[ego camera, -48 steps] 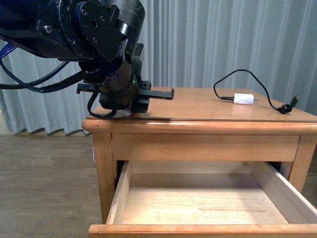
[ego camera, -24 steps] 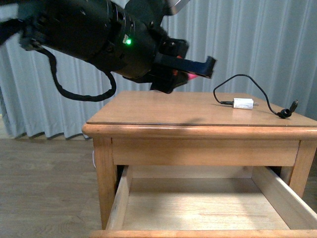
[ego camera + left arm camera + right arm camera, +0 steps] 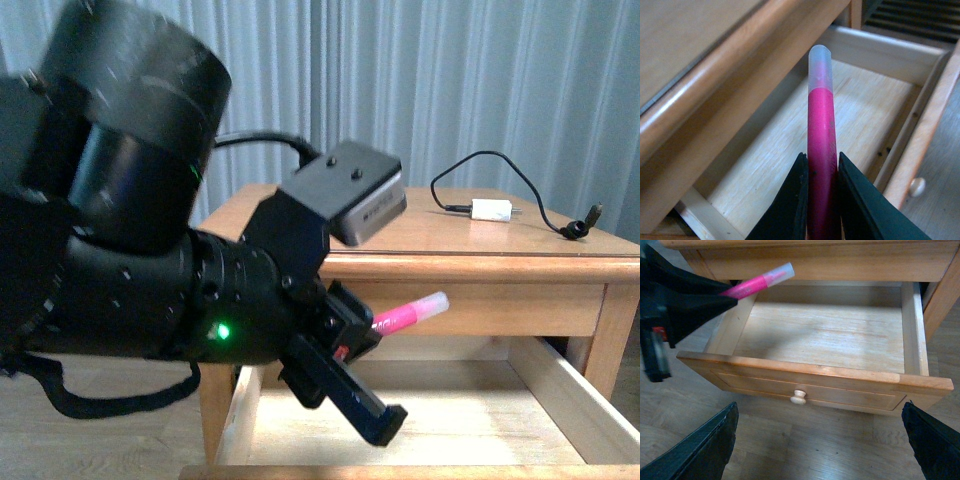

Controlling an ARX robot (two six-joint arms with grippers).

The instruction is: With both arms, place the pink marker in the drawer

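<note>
My left gripper [image 3: 362, 335] is shut on the pink marker [image 3: 405, 314], and the marker's pale cap end points out past the fingertips. It hangs in front of the table's edge, above the left part of the open drawer [image 3: 582, 402]. In the left wrist view the black fingers [image 3: 799, 200] pinch the marker [image 3: 820, 125] over the drawer's pale wood floor [image 3: 790, 150]. The right wrist view looks down on the drawer front [image 3: 850, 390] and its round knob [image 3: 799, 397]. There the marker [image 3: 757, 282] shows over the drawer's far left corner. My right gripper [image 3: 820, 407] stands wide open above the floor, before the drawer front.
A white charger plug [image 3: 491, 209] with a black cable [image 3: 545, 205] lies on the wooden table top [image 3: 480, 238] at the back right. Grey curtains hang behind the table. Wood flooring [image 3: 815, 450] runs in front of the drawer.
My left arm lifted off the left side of the table top with the marker, swung forward and came down in front of the table, over the open drawer.
</note>
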